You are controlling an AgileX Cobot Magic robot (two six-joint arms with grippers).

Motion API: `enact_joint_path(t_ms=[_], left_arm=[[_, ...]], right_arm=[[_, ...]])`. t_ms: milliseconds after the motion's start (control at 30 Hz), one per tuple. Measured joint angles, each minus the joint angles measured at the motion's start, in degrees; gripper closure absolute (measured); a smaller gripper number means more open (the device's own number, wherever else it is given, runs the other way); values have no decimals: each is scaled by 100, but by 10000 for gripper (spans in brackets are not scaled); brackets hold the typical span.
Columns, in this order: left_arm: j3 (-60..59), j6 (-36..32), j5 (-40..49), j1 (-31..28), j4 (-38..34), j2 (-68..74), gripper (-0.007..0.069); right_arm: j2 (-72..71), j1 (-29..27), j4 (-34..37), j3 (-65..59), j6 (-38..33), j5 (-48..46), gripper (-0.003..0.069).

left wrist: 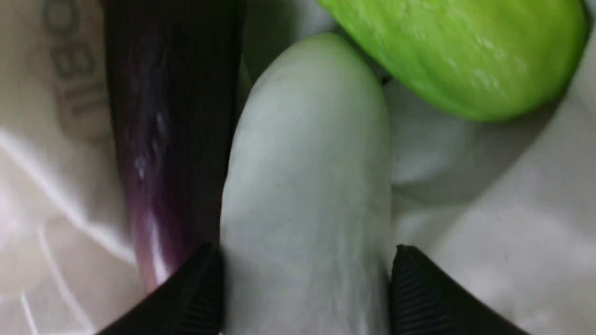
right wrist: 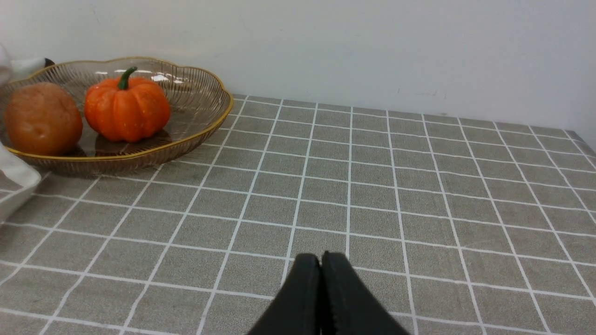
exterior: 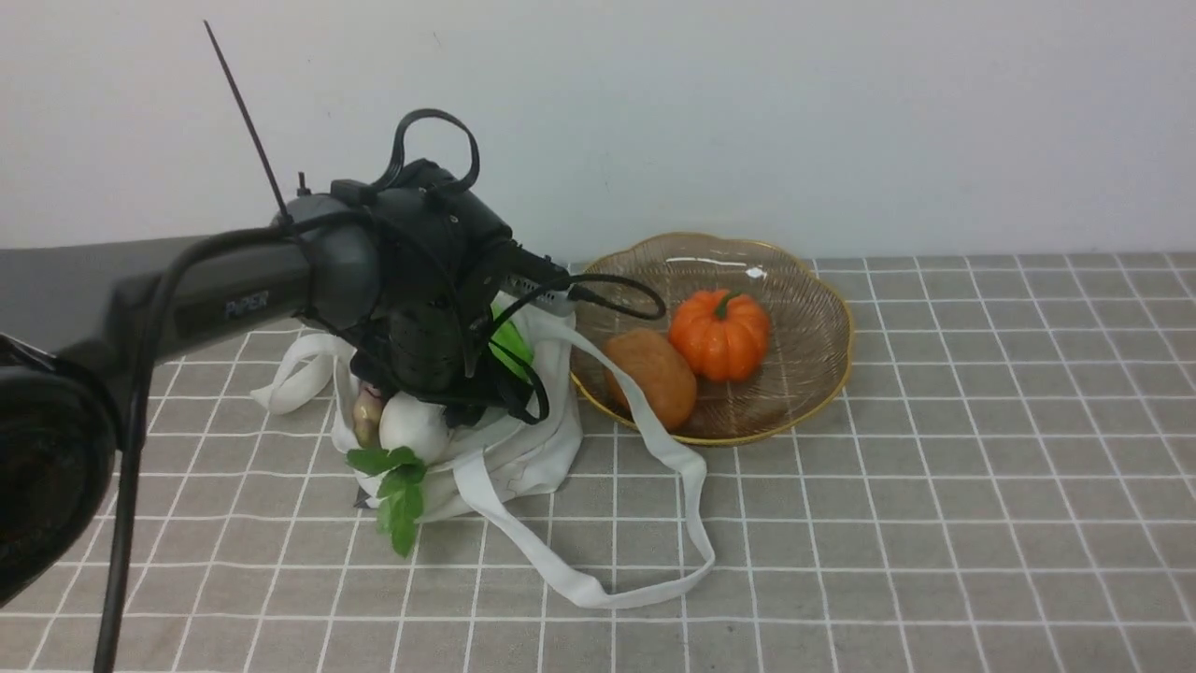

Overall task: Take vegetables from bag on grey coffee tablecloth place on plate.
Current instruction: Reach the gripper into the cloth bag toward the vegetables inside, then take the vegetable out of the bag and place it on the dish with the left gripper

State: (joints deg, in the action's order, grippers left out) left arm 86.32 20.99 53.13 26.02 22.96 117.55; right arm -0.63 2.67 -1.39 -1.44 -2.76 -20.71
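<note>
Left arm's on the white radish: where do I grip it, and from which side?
I'd grip the radish across its thick white body, clear of the leaves, coming from above. It lies lengthwise, rounded and smooth, so fingers along its two long flanks should hold best; keep the near finger off the eggplant alongside.

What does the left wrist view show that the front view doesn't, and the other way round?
Only the left wrist view: the eggplant's glossy dark purple side and dark printed lettering on the bag's cloth.

Only the front view: the scalloped dish holding an orange pumpkin and a brown potato-like thing, plus the radish's green leaves.

Both: the white radish, part of the green gourd, the off-white bag and the gridded tablecloth.
</note>
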Motion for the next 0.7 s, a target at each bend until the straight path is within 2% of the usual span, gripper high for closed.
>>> enact_joint_path(t_ms=[367, 467, 533, 633, 667, 700], left_arm=[[0, -327, 567, 33, -647, -1327, 218], [0, -499, 590, 33, -1066, -1885, 218], [0, -499, 398, 33, -1225, -2042, 218], [0, -545, -774, 111, -1905, -2235, 218], [0, -545, -850, 120, -1973, -2226, 218], [0, -557, -1431, 211, -2214, -2120, 218]], right_arm=[[0, 0, 0, 0, 0, 0, 673], [0, 0, 0, 0, 0, 0, 673], [0, 0, 0, 0, 0, 0, 673], [0, 0, 0, 0, 0, 0, 673], [0, 0, 0, 0, 0, 0, 673], [0, 0, 0, 0, 0, 0, 673]])
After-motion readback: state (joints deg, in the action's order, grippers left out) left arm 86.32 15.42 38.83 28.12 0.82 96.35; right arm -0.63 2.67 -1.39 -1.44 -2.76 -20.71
